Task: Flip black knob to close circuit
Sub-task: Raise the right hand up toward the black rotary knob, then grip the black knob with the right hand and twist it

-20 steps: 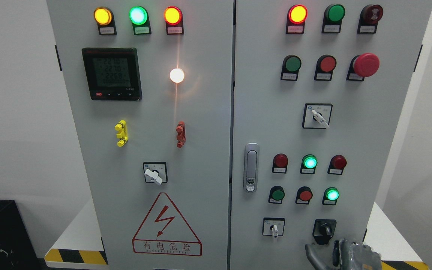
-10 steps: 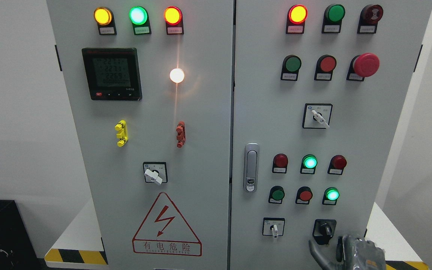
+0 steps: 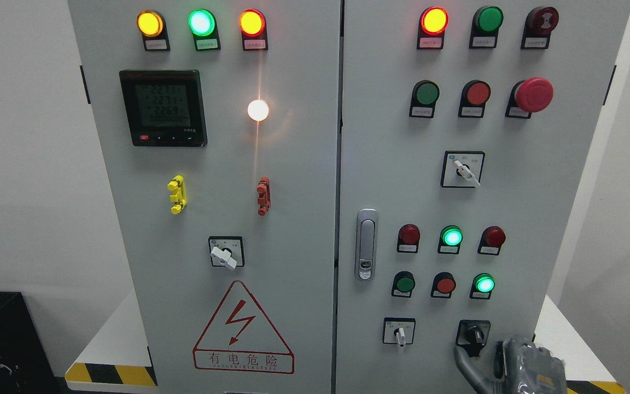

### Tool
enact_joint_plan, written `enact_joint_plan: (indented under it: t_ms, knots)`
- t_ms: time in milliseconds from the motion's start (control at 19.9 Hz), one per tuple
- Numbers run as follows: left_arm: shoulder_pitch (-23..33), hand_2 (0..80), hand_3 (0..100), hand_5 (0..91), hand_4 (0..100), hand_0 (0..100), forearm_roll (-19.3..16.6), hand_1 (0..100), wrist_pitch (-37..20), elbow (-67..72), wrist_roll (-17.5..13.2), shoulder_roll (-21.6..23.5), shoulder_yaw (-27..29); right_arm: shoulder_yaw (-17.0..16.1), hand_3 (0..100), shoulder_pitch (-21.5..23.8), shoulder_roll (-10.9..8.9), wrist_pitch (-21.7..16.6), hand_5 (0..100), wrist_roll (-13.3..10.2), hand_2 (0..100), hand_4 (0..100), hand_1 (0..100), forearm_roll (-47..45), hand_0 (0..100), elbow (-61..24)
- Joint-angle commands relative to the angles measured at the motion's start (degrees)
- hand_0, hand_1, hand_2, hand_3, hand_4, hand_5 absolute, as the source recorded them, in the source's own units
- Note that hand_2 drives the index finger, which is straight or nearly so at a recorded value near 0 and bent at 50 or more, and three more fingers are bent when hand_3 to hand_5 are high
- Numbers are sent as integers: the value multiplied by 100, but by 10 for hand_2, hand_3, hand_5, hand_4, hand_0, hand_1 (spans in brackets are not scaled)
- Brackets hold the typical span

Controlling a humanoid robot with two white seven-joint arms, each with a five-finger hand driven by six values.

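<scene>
The black knob (image 3: 474, 334) sits on a black plate at the lower right of the right cabinet door (image 3: 512, 208), its handle pointing roughly upward. My right hand (image 3: 480, 350) comes up from the bottom edge just below the knob. Its grey thumb (image 3: 464, 362) curves up beneath the left side of the knob's plate. A finger (image 3: 502, 353) stands upright to the right of the plate. The fingers are spread and hold nothing, and they do not close around the knob. My left hand is out of view.
A white-handled selector switch (image 3: 400, 331) is left of the knob. Red and green buttons and lamps (image 3: 445, 284) are above it, and a silver door latch (image 3: 367, 243) is at the door's left edge. The left door (image 3: 293, 219) carries a meter, lamps and another white switch (image 3: 225, 253).
My right hand has shifted to the right and slightly upward. Its thumb tip has risen closer to the underside of the black knob's plate. The knob has not turned.
</scene>
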Motion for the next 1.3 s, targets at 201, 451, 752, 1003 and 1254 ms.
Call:
enact_joint_plan:
  t_ms: [201,451,752,1003,1254]
  knots:
    - [132,0,0,0,0,120,5,556,3,-176,-4,0,0,-192,1000,-8,-96,-32,979,-33,915,945,0,25,0,117]
    - [132,0,0,0,0,120,-4,556,3,-176,-4,0,0,-244,1000,-17,-87,-41,978,-42,913,944,0,16,0,126]
    - [132,0,0,0,0,120,5,556,3,-176,-4,0,0,-262,1000,-17,-96,-32,977,-42,912,944,0,-10,0,82]
    - [132,0,0,0,0,120,5,556,3,-176,-4,0,0,-359,1000,-43,-96,-41,975,-42,912,944,0,-37,0,91]
    - [132,0,0,0,0,120,5,556,3,-176,-4,0,0,-411,1000,-52,-96,-41,975,-33,911,945,0,-54,0,82]
